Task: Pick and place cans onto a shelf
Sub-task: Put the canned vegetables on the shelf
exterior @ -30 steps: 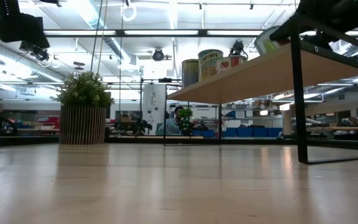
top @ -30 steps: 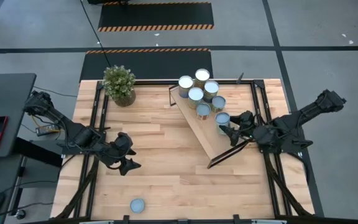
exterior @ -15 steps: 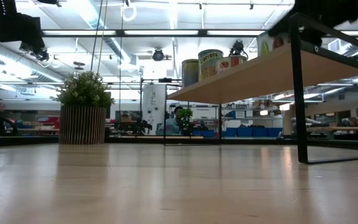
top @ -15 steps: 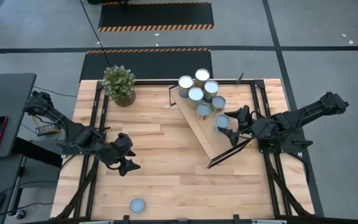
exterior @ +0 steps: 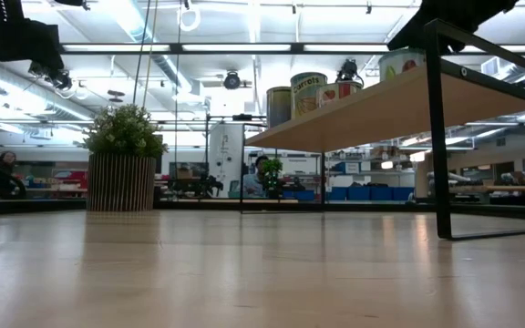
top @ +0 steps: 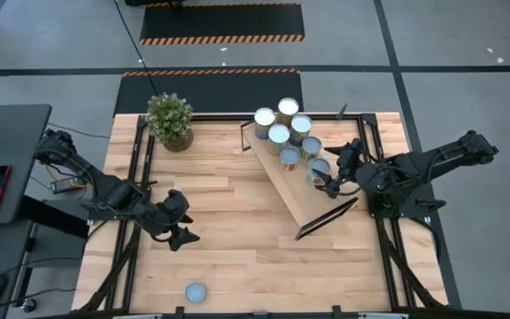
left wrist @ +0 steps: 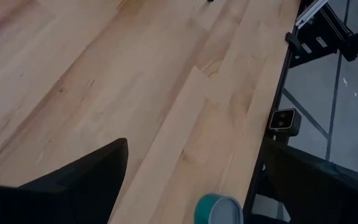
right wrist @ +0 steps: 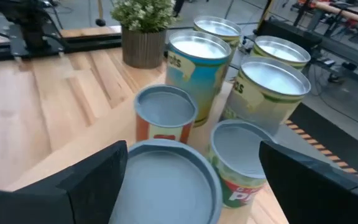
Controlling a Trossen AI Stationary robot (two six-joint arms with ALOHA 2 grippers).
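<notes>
Seventh can set on shelf, right gripper drawn back.

Compared with one second ago: right gripper (top: 336,169) lifted off the nearest can (top: 320,168), fingers now spread wide, nothing held. Nearest the front table edge, a lone can (top: 196,292) upright on the tabletop (top: 228,257); above it left gripper (top: 182,236) hovering, wide open, empty. On the shelf (top: 301,202), long axis diagonal, seven cans upright. Readable in low view: "Carrots" on one can (exterior: 307,94). Farthest, potted plant (top: 170,120).

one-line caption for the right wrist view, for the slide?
Open right gripper poised over the nearest can among seven cans grouped on the shelf, potted plant beyond.
</notes>
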